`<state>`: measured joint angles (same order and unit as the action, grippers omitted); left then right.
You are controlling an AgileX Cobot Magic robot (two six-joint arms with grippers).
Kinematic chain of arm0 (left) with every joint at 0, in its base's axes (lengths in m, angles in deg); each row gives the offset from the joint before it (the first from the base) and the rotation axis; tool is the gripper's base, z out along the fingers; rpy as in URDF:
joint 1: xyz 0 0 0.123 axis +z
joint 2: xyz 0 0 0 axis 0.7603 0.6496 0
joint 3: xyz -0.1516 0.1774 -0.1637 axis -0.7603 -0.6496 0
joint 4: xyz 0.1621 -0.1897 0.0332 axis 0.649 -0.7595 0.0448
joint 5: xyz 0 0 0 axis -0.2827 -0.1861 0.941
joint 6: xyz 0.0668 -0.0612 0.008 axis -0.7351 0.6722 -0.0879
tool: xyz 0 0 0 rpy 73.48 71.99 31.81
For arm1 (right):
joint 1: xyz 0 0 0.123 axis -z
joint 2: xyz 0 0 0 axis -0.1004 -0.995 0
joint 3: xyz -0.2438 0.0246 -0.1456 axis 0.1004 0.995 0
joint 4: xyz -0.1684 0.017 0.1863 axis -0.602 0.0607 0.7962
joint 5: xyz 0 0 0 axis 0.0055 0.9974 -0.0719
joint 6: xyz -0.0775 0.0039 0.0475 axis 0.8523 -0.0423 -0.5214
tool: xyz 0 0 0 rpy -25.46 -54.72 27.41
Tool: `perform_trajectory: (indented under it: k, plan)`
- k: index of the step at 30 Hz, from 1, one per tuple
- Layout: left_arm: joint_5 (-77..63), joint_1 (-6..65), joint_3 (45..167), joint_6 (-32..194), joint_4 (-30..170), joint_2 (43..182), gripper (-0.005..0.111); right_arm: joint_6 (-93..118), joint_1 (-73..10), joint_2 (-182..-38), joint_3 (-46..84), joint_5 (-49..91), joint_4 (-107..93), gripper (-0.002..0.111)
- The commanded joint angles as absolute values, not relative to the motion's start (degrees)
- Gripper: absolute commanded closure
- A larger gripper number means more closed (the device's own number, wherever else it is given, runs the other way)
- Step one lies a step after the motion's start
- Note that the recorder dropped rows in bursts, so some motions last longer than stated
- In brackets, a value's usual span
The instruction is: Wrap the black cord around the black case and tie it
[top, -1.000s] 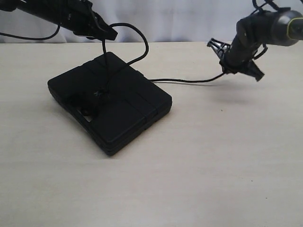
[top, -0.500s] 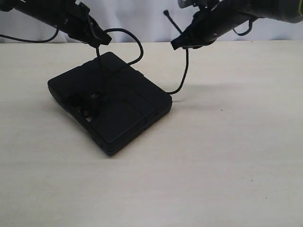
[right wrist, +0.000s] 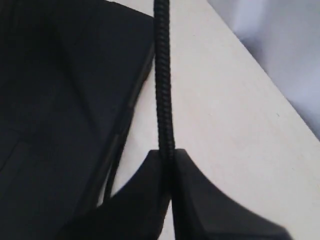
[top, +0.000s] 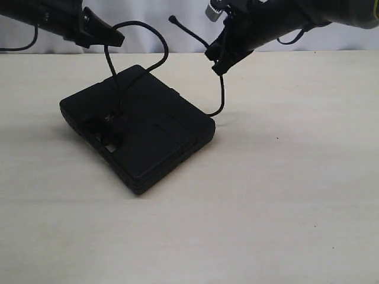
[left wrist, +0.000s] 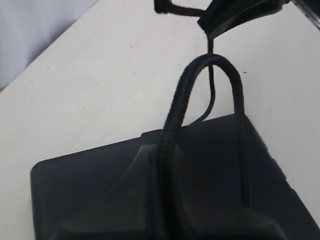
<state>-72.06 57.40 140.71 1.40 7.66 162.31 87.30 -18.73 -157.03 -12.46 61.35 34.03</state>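
The black case [top: 142, 127] lies flat on the table, also seen in the left wrist view [left wrist: 100, 180] and the right wrist view [right wrist: 55, 100]. The black cord [top: 155, 44] arches from my left gripper [top: 115, 41] down to a knot [top: 111, 120] on the lid. Its other end rises from under the case's right edge [top: 222, 97] to my right gripper [top: 218, 59], with the knobbed tip [top: 173, 19] sticking out to the left. Both grippers are shut on the cord [left wrist: 172, 125] [right wrist: 162, 80], held above the case.
The beige table [top: 266, 207] stretches wide in front and to the right of the case. A white backdrop [top: 183, 23] hangs behind the table's far edge. Robot cable [top: 26, 44] dangles at the far left.
My left gripper has pulled back to the left and up with its cord loop. My right gripper swung from the far right toward the centre, lifting its cord end above the case's right edge.
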Motion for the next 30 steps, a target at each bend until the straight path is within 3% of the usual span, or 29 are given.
perform_trajectory:
  k: [1,27,30]
  plan:
    - [-77.42,57.76,140.73,-1.46,6.21,162.16,0.107,100.29,-18.54,-156.56,-12.42,67.18,40.92,0.104]
    - [-74.46,56.79,140.73,-2.14,5.37,164.28,0.107,117.47,-24.58,-159.38,-12.92,67.94,51.85,0.104]
    - [-73.97,56.79,140.73,-1.50,5.37,164.28,0.099,117.47,-24.46,-159.38,-12.92,67.94,52.74,0.104]
